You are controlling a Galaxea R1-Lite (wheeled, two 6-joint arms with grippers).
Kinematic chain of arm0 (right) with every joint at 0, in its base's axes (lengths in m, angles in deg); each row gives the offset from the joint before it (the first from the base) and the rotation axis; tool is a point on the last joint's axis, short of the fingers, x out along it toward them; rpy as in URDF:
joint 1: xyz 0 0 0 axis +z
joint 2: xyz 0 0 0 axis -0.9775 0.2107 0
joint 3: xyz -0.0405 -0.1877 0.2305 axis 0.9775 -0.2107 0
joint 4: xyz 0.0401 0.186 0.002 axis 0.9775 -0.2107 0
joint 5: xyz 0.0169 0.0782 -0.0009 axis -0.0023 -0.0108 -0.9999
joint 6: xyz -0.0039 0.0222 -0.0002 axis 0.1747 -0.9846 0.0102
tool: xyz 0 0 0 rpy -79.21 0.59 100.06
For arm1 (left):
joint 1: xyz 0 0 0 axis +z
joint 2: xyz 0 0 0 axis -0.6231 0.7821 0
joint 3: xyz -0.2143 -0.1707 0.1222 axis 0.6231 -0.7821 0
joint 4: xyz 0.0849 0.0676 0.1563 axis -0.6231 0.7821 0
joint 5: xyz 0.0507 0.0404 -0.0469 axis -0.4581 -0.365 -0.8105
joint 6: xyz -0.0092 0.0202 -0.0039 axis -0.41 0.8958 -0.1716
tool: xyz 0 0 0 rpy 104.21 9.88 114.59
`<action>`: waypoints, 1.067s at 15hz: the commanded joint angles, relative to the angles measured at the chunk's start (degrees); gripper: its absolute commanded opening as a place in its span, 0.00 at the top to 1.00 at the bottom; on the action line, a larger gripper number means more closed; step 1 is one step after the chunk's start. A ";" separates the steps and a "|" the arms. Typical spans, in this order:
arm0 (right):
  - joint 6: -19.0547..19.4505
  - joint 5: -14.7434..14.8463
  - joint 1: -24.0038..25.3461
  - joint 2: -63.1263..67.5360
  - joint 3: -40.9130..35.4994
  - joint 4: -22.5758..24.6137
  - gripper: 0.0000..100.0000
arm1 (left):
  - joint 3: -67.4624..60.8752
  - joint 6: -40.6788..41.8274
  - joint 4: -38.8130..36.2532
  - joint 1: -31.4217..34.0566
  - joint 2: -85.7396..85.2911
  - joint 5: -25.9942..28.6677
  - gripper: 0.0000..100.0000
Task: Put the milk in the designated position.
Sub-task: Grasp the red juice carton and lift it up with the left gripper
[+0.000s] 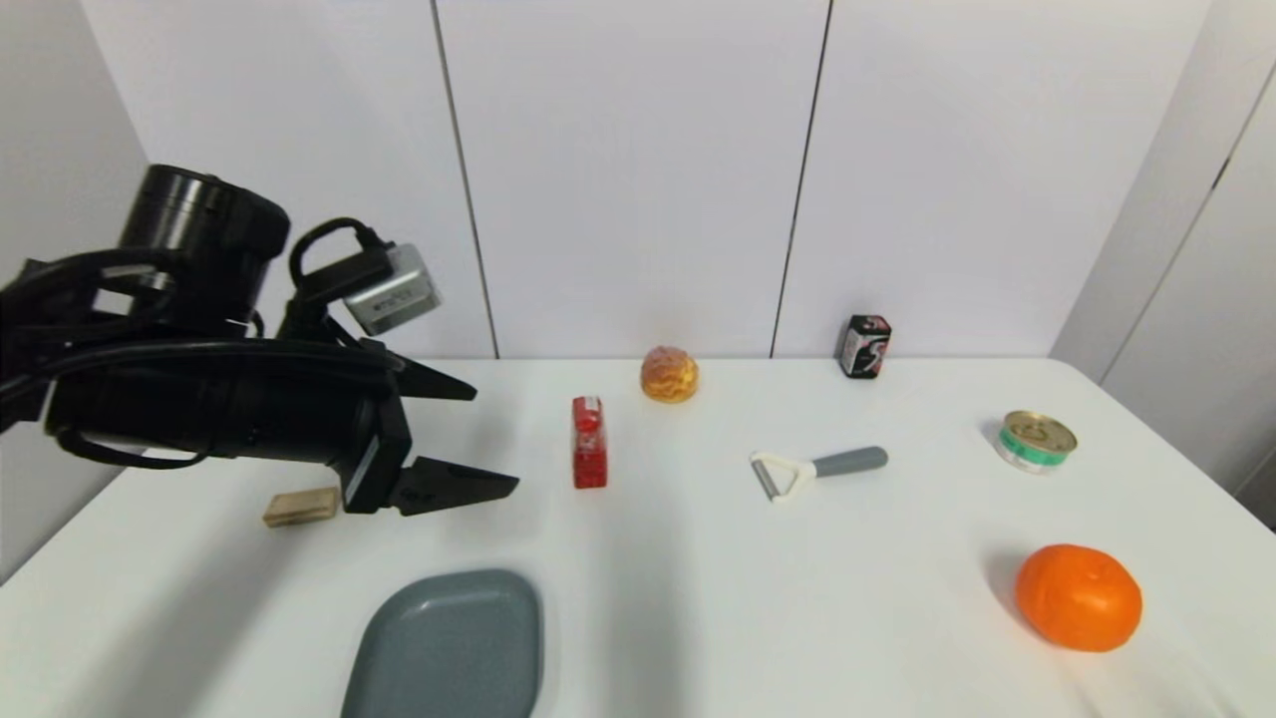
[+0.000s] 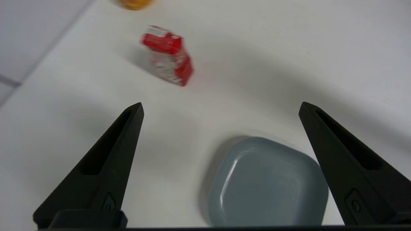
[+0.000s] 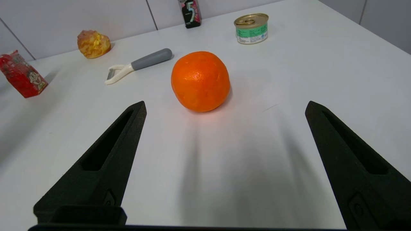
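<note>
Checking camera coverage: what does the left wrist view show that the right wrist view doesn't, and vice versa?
Left wrist only: the grey plate and the open left gripper. Right wrist only: the orange, peeler, tin can, black box and the open right gripper. Both: the milk, standing free on the white table, and the bread roll, cut off in the left wrist view.

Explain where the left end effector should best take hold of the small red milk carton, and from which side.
Probably mid-body, across the small red milk carton's narrow width. It stands upright on the white table, narrow from the head view, with clear space on both sides. The left end effector, open and hovering to its left, could come in level from that side, below the folded top.
</note>
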 commanded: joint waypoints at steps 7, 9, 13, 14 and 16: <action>-0.05 0.03 0.01 0.07 0.00 -0.09 0.00 | 3.46 -23.34 -15.55 -7.16 16.24 -16.50 0.00; -0.05 0.03 0.01 0.07 0.00 -0.09 0.00 | 3.28 -30.28 -17.66 -10.50 17.21 -21.16 0.00; -0.05 0.03 0.01 0.07 0.00 -0.09 0.00 | 3.19 -34.06 -18.53 -13.05 19.23 -22.65 0.00; -0.05 0.03 0.01 0.07 0.00 -0.09 0.00 | 2.84 -34.77 -19.68 -13.22 19.93 -23.97 0.00; -0.05 0.03 0.01 0.07 0.00 0.00 0.00 | 2.05 -36.52 -22.49 -14.19 21.34 -29.42 0.00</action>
